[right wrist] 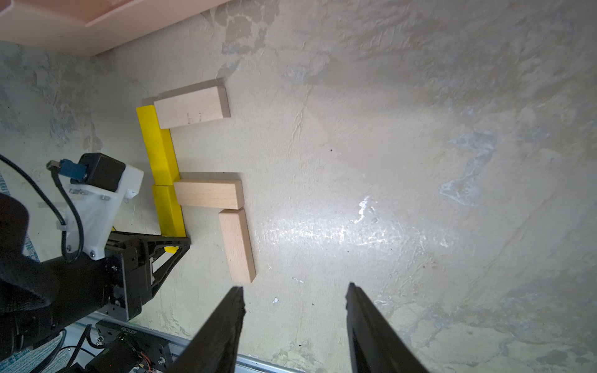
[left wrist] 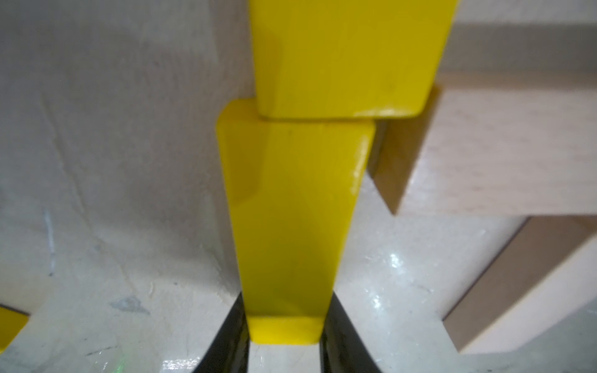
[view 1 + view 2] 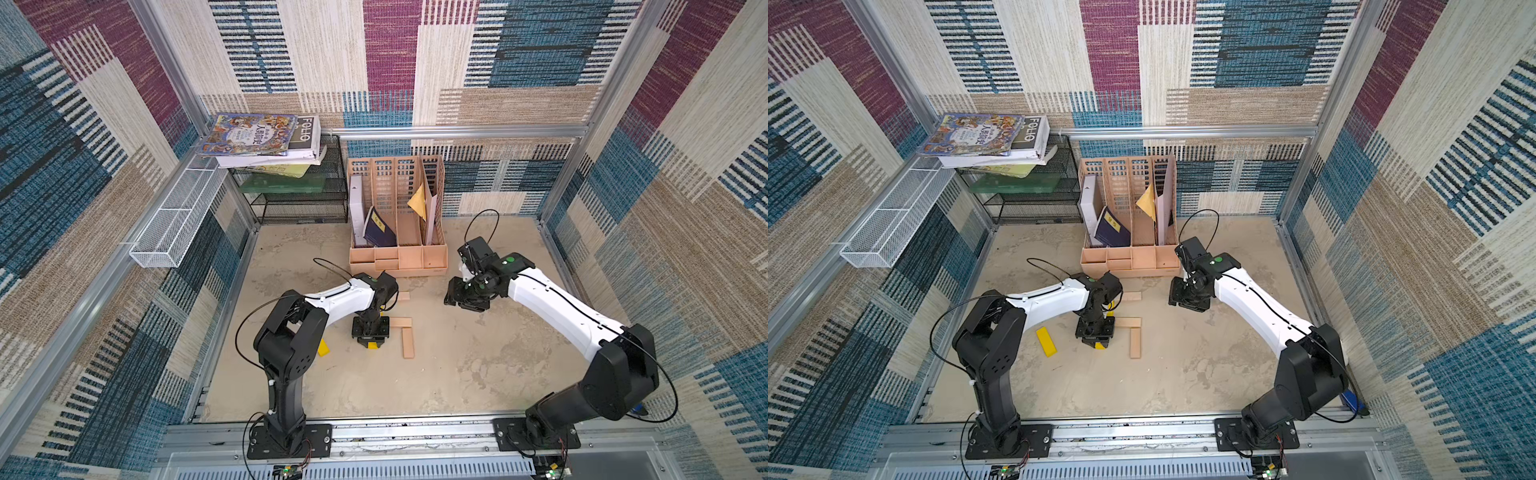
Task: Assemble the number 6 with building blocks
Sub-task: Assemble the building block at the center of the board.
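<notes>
On the left of the table (image 3: 1183, 374), we saw a loose yellow plank (image 3: 1046, 341). It lay flat by itself, near the left arm and apart from the others.

Next came the left gripper (image 2: 286, 303). It pointed down and squeezed the near end of a held yellow plank (image 2: 287, 210) between its two black fingers. That plank was low at the table. Its far end touched the end of a second yellow plank (image 2: 342, 58). The two made one long line with a little step in it.

The number 6 (image 3: 1129, 324) sat in the middle of the table, in front of the file organizer (image 3: 399, 257). It was only partly built. A far wood plank (image 1: 192, 108) stuck out sideways from the far end of the yellow line. A middle wood plank (image 1: 208, 193) stuck out where the two yellow planks met. A third wood plank (image 1: 237, 245) made a corner with the end of the middle one and ran back toward the robot.

On the right, the right gripper (image 1: 294, 287) hung above the bare table. Its fingers were apart and held nothing.
</notes>
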